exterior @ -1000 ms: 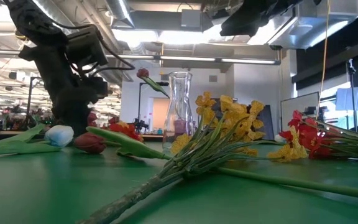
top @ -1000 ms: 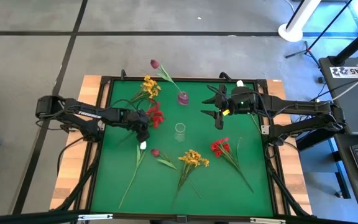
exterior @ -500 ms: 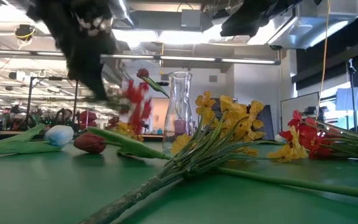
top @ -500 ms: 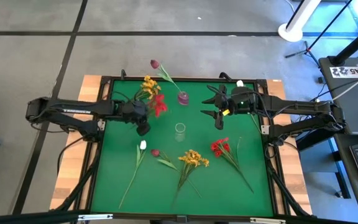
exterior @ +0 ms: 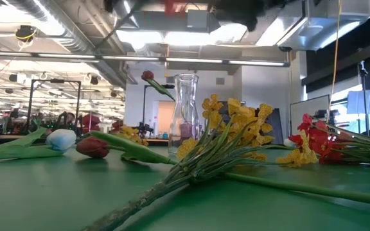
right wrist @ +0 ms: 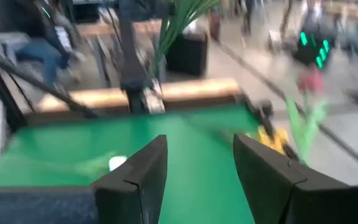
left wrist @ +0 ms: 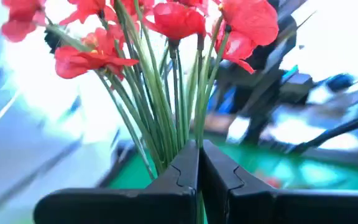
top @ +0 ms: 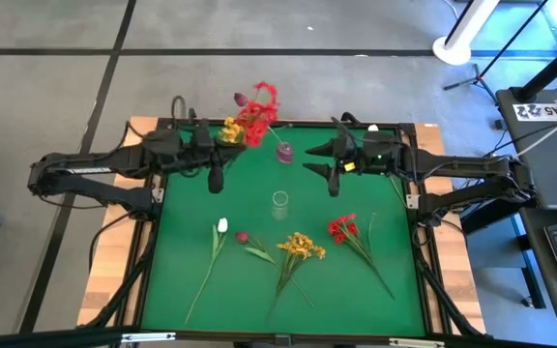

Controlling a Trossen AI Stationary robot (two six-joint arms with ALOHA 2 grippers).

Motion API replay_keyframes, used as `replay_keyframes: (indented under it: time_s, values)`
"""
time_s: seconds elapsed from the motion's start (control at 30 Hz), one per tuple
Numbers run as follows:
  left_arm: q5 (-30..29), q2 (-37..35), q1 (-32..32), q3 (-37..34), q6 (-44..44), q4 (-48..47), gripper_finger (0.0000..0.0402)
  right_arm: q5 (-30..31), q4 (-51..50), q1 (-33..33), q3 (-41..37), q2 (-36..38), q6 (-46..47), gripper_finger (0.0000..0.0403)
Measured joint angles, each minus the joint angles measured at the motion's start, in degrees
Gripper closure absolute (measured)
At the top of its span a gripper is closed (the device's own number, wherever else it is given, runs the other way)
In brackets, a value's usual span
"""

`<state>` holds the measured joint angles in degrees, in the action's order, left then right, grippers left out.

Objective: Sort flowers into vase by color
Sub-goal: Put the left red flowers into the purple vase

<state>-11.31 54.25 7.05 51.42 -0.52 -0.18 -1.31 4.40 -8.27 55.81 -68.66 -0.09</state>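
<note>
Stems of the red flowers [left wrist: 166, 37] are pinched in the left tool [top: 214, 180], lifted above the counter's [top: 375, 290] far edge; best swing them slowly over the empty vase [top: 279, 204], while the right tool [top: 325, 166] waits spread.

Grey floor [top: 46, 58] (dark seams), ceiling lights [exterior: 172, 35], white pillar [top: 467, 34]

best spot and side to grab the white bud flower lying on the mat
Grip the white bud flower on its thin green stem just below the bud, coming straight down from above with the fingers across the stem. It lies flat on the green mat with bare mat along that part.
</note>
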Motion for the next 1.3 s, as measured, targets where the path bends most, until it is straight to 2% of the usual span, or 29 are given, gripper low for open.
replay_keyframes:
  time_s: [0.13,0.23,0.4,0.5,0.6,0.9,1.03,1.23,1.3]
  values:
    - [8.7,2.1,0.1,0.0,4.9,14.7,0.0401,-5.2,13.1,0.0,0.0,-4.3,-0.4,0.0221]
    - [9.5,4.7,0.4,0.1,5.6,20.9,0.0401,-6.7,21.2,0.0,0.0,-7.7,-1.5,0.0221]
    - [10.9,10.3,1.7,0.0,2.9,24.9,0.0401,-4.8,31.5,-0.4,0.0,-12.9,-1.8,0.0221]
    - [12.0,14.5,2.4,0.0,1.9,28.6,0.0401,-5.6,34.5,-0.5,0.0,-15.1,-1.4,0.0221]
    - [13.3,17.7,3.1,0.0,0.1,32.5,0.0401,-3.8,34.8,-0.5,0.0,-16.3,-1.0,0.0221]
    - [19.4,22.3,3.6,0.0,-4.3,40.4,0.0402,-3.4,34.5,-0.9,0.0,-16.8,1.3,0.0225]
    - [19.3,23.2,3.3,0.0,-5.3,40.2,0.0401,-4.0,34.1,-0.7,0.0,-16.8,1.3,0.0265]
    - [16.2,23.3,3.3,0.0,-7.5,39.6,0.0401,-4.1,32.3,-0.7,0.0,-16.8,0.8,0.0382]
    - [15.4,23.3,3.3,0.0,-7.9,39.4,0.0401,-3.9,31.9,-0.7,0.1,-16.7,-0.2,0.0389]
